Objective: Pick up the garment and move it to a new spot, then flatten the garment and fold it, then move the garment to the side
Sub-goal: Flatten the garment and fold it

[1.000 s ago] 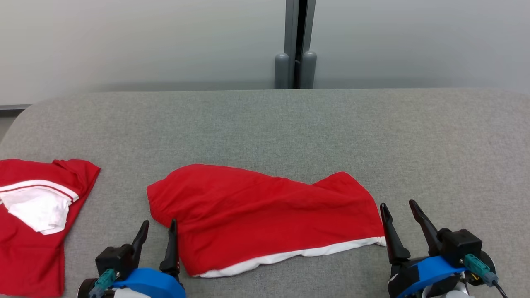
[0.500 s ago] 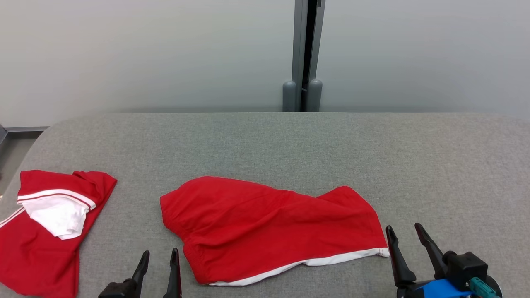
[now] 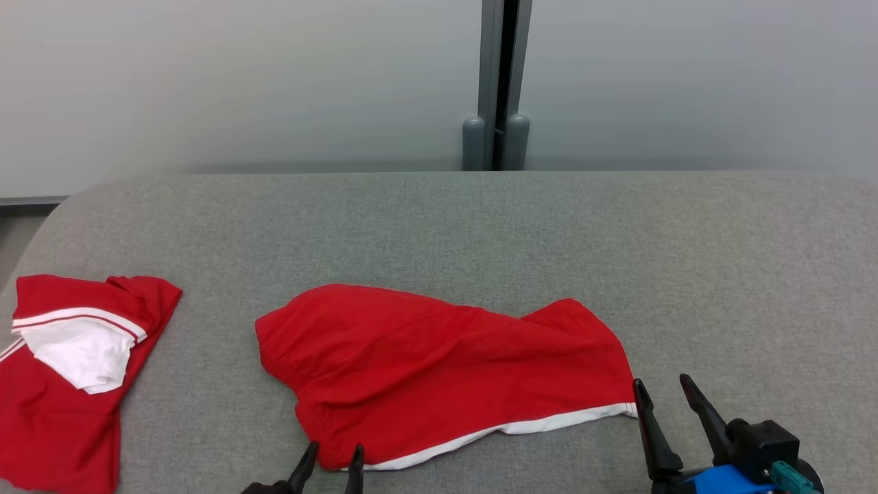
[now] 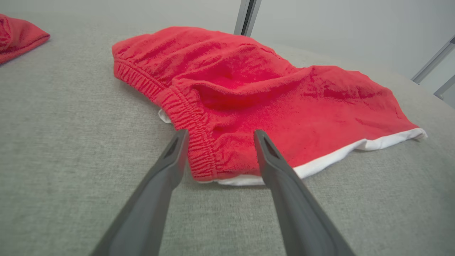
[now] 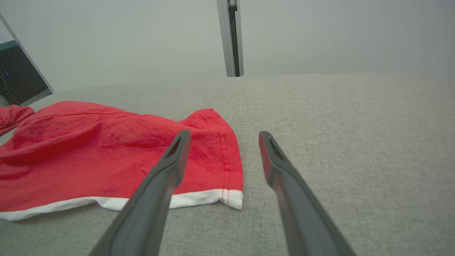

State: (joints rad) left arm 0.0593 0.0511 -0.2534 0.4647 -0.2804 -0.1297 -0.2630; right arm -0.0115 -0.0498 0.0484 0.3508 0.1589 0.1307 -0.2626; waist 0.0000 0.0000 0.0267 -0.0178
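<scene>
Left pincer [image 4: 220, 132] wide at garment [image 4: 284, 89] corner

A second red-and-white garment [image 3: 62, 370] lies at the left end of the grey table [image 3: 480, 226].

Left gripper [image 3: 335, 454] body cut off by bottom edge, second red garment [image 3: 55, 412] clipped at left edge
</scene>
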